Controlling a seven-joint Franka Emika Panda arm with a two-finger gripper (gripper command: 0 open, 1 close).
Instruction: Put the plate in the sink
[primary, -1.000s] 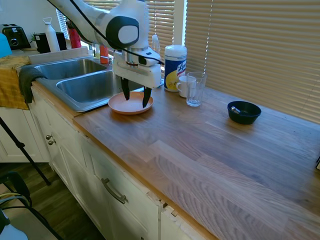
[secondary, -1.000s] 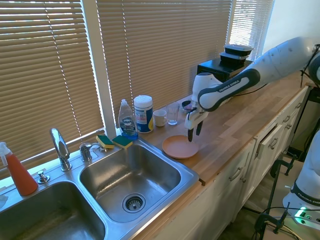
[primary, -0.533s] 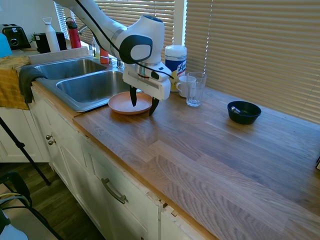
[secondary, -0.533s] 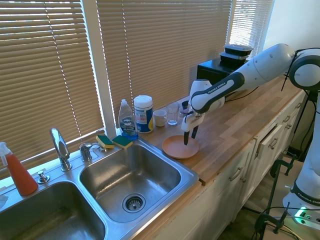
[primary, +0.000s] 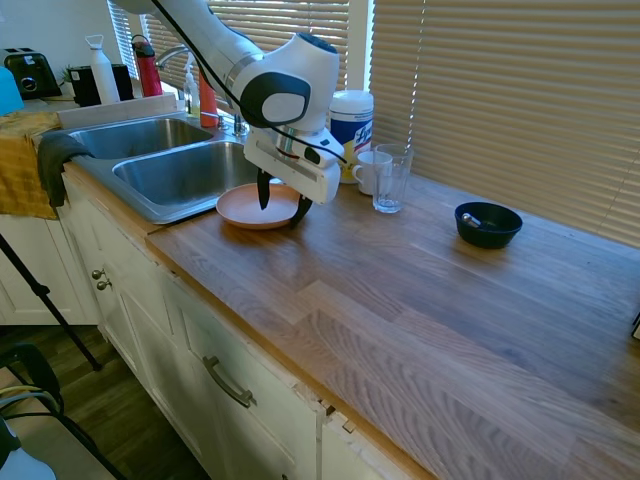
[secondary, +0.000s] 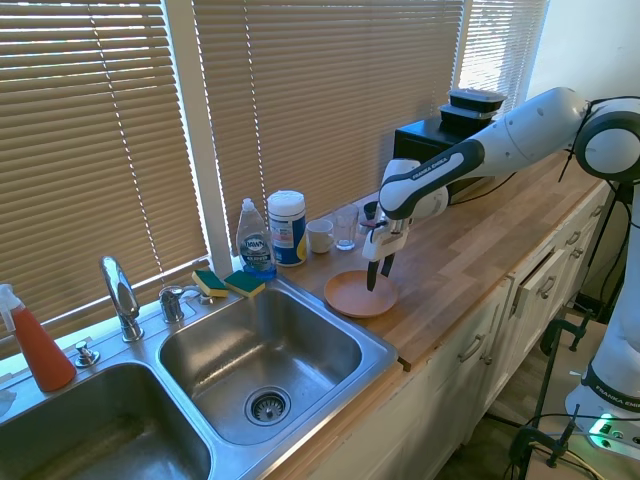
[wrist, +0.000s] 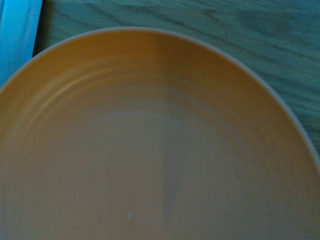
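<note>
The salmon-pink plate (primary: 250, 208) (secondary: 355, 295) lies flat on the wooden counter, right beside the sink's steel rim (primary: 140, 205) (secondary: 385, 350). My gripper (primary: 281, 203) (secondary: 378, 272) is low over the plate's edge farthest from the sink, tilted and open. One finger reaches inside the plate and the other stands just outside its rim on the counter side. In the wrist view the plate (wrist: 150, 150) fills nearly the whole picture, with wood grain beyond it. The sink's near basin (secondary: 260, 350) holds nothing.
Behind the plate stand a white mug (primary: 368, 170), a clear glass (primary: 390, 180) and a wipes canister (primary: 350, 120). A dark blue bowl (primary: 488, 224) sits further along the counter. A soap bottle (secondary: 256, 240), sponges (secondary: 228, 283) and the faucet (secondary: 120, 295) line the sink's back.
My gripper has shifted only a little over the plate's side away from the sink, has tilted and has come lower. The plate has not moved.
</note>
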